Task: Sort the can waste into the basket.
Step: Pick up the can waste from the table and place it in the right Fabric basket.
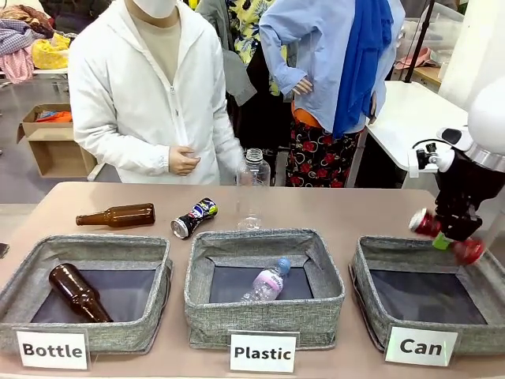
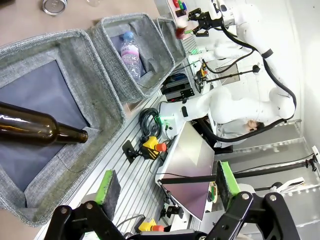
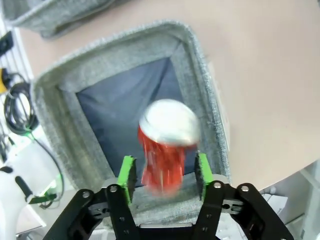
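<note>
Pincer, right [image 3: 165, 171]: jaws open wide, green pads [image 3: 128, 172] on either side of the crushed red can [image 3: 167, 145]. The can is blurred in the wrist view, and the pads are no longer pressing on it. In the front view the can lies tilted across the pincer, above the 1 o'clock corner of the "Can" basket [image 1: 364, 276], whose dark lining shows directly below it.

Pincer, left [image 2: 166, 184]: spread wide, nothing between the fingers [image 2: 108, 189], off to the left of the "Bottle" basket [image 2: 75, 42].

Containers:
- "Plastic" basket [image 1: 207, 296], centre: one clear plastic bottle [image 1: 267, 283], blue cap, pink label, lying down.
- "Bottle" basket: one brown glass bottle [image 1: 77, 293], lying with its neck towards 5 o'clock.

Counter [image 1: 331, 209], loose items:
- black can [image 1: 194, 218] on its side, at 11 o'clock from the "Plastic" basket;
- second brown bottle [image 1: 118, 215] lying at 12 o'clock from the "Bottle" basket;
- uncapped clear bottle [image 1: 253, 189] upright, at 12 o'clock from the "Plastic" basket.

A person in white stands at the far side, one hand [image 1: 183, 160] at the waist.
</note>
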Action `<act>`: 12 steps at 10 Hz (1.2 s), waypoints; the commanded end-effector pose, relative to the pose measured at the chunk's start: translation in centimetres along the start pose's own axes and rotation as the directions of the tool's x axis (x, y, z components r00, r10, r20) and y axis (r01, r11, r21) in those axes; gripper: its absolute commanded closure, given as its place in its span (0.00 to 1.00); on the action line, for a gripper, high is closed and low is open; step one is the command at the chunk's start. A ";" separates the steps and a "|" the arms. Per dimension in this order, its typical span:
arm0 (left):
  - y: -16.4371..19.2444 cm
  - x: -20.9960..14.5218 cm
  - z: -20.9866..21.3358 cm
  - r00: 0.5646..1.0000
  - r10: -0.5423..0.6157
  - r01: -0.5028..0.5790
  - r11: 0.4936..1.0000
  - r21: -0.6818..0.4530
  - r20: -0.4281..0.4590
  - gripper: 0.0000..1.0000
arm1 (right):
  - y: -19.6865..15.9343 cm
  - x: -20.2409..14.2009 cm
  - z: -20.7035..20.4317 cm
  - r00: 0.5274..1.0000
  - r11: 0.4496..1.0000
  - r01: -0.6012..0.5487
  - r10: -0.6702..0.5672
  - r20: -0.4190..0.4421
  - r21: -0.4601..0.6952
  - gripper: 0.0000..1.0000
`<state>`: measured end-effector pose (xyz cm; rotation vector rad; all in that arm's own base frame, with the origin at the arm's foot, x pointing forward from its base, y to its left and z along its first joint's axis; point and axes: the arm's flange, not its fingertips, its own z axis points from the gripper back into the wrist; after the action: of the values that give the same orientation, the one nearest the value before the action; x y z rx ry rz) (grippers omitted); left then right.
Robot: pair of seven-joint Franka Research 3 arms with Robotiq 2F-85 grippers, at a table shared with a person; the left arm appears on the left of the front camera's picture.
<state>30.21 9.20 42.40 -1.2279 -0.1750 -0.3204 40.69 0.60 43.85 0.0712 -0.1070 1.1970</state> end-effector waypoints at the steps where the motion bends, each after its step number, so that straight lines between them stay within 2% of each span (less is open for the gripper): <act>1: -0.2 -0.1 0.1 1.000 -0.010 0.010 1.000 -0.010 -0.001 0.00 | -0.8 -0.2 0.2 1.000 1.000 -0.024 0.024 -0.010 0.014 0.00; 3: -0.2 -0.1 0.1 1.000 -0.010 0.010 1.000 -0.010 -0.001 0.00 | -0.8 -0.3 0.1 1.000 1.000 -0.016 0.016 -0.003 0.022 0.00; 4: -0.2 -0.1 0.1 1.000 -0.010 0.010 1.000 -0.010 -0.001 0.00 | -0.9 -0.4 0.1 0.999 0.999 0.027 -0.028 0.032 0.035 0.00; 5: -0.2 -0.1 0.1 1.000 -0.010 0.010 1.000 -0.010 -0.001 0.00 | -0.9 -0.4 0.3 0.991 0.995 0.085 -0.091 0.099 0.058 0.00; 6: -0.2 -0.1 0.1 1.000 -0.010 0.010 1.000 -0.010 -0.001 0.00 | -0.6 -0.7 0.9 0.953 0.974 0.181 -0.209 0.221 0.138 0.00; 7: -0.2 -0.1 0.1 1.000 -0.010 0.010 1.000 -0.010 -0.001 0.00 | -0.5 -0.9 2.0 0.796 0.874 0.378 -0.475 0.375 0.304 0.00; 8: -0.2 -0.1 0.1 1.000 -0.010 0.010 1.000 -0.010 -0.001 0.00 | -0.5 -1.1 2.5 0.624 0.784 0.470 -0.620 0.476 0.405 0.00; 9: -0.2 -0.1 0.1 1.000 -0.010 0.010 1.000 -0.010 -0.001 0.00 | -0.6 -1.5 3.2 0.455 0.704 0.443 -0.710 0.538 0.555 0.00; 10: -0.2 -0.1 0.1 1.000 -0.010 0.010 1.000 -0.010 -0.001 0.00 | -1.0 -2.2 3.5 0.319 0.589 0.435 -0.808 0.495 0.681 0.00; 11: -0.2 -0.1 0.1 1.000 -0.010 0.010 1.000 -0.010 -0.001 0.00 | -1.7 -3.2 3.8 0.186 0.477 0.375 -0.879 0.440 0.795 0.00; 12: -0.2 -0.1 0.1 1.000 -0.010 0.010 1.000 -0.010 -0.001 0.00 | -2.3 -4.4 4.1 0.112 0.425 0.263 -0.905 0.410 0.866 0.00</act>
<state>30.23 9.17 42.40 -1.2281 -0.1743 -0.3213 40.39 -3.78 47.27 0.9438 -0.3639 0.4190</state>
